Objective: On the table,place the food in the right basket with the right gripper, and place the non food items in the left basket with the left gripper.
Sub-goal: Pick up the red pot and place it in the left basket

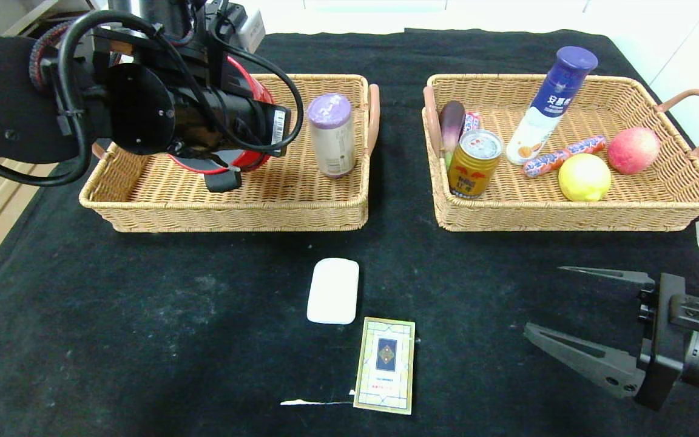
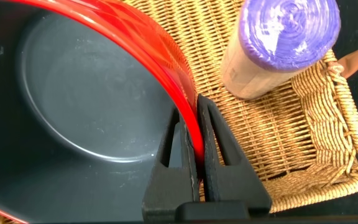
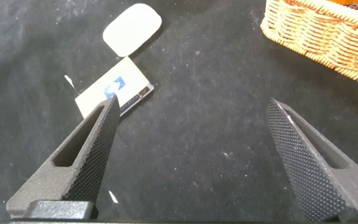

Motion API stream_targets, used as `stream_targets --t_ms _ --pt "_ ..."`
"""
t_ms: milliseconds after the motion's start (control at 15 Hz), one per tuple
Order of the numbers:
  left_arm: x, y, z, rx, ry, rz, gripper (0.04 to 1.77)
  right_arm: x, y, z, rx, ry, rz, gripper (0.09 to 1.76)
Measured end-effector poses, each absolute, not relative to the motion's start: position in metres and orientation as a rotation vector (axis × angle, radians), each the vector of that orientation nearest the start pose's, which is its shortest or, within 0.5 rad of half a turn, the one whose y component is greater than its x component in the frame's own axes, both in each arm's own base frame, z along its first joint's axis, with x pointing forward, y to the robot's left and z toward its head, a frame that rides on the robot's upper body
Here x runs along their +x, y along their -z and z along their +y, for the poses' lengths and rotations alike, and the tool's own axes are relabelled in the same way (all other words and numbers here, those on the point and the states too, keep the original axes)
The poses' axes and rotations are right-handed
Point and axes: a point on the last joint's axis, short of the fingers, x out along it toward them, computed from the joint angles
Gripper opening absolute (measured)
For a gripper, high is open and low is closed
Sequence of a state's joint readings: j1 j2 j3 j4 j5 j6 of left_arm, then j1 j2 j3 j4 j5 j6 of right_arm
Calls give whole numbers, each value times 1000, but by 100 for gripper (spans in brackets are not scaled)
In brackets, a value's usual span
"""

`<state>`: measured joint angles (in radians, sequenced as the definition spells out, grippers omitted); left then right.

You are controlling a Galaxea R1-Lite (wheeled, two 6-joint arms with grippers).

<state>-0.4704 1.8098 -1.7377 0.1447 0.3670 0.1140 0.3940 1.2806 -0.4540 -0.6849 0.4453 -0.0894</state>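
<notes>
Two non-food items left on counter (image 1: 143, 340) — white block (image 1: 333, 291), card box (image 1: 385, 365); left gripper (image 2: 194, 134) clamps red pot (image 2: 73, 106) rim over left basket (image 1: 276, 209); right gripper (image 1: 559, 303) spread, empty.

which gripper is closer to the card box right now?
Right. The right gripper hangs open over the table just right of the card box; the left gripper is far off in the left basket, clamped on the red pot.
</notes>
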Motion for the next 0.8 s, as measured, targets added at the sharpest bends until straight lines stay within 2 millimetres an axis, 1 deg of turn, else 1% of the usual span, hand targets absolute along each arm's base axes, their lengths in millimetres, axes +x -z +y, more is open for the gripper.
stream_targets --t_ms 267,333,400,600,800 --pt "320 -326 -149 206 104 211 18 169 -197 80 -80 -839 104 171" --pt "320 -326 -149 207 102 213 23 169 -197 80 -80 -838 104 171" --pt "321 -325 -149 206 100 214 42 169 -197 80 -80 -838 104 171" --pt "321 -325 -149 208 100 219 83 170 -197 79 -80 -836 101 171" --pt "321 -324 -149 208 99 222 111 170 -197 79 -80 -836 102 171"
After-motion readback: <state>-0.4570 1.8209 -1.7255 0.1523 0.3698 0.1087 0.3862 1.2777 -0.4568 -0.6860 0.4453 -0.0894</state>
